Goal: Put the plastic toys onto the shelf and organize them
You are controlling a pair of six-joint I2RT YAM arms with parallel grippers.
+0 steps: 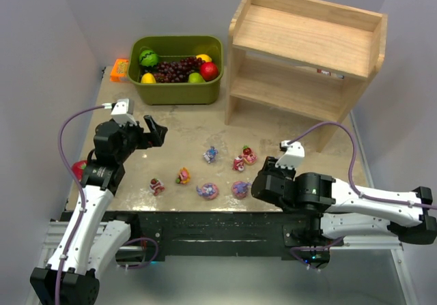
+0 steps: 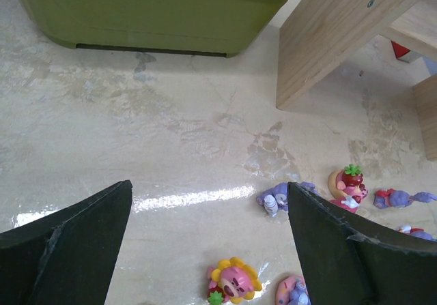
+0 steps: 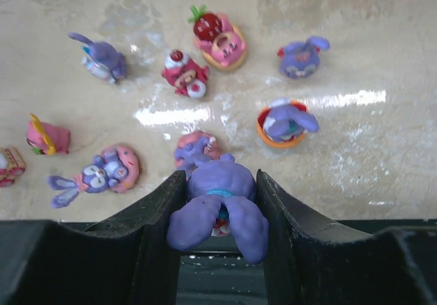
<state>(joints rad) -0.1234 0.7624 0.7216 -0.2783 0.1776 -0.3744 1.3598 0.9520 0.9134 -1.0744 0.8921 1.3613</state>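
My right gripper is shut on a purple long-eared bunny, ears toward the camera, well above the table's near edge. Just beyond it lies a bunny on a pink base. Several more plastic toys lie scattered on the table, among them a strawberry bear and a bunny in an orange cup. In the top view they form a loose group in front of the wooden shelf. My left gripper hangs open and empty above the table. A flower bear lies below its fingers.
An olive-green bin of fake fruit stands at the back left, next to the shelf. A small orange box sits left of the bin. A red object lies by the left arm. The shelf's side board reaches the table ahead of my left gripper.
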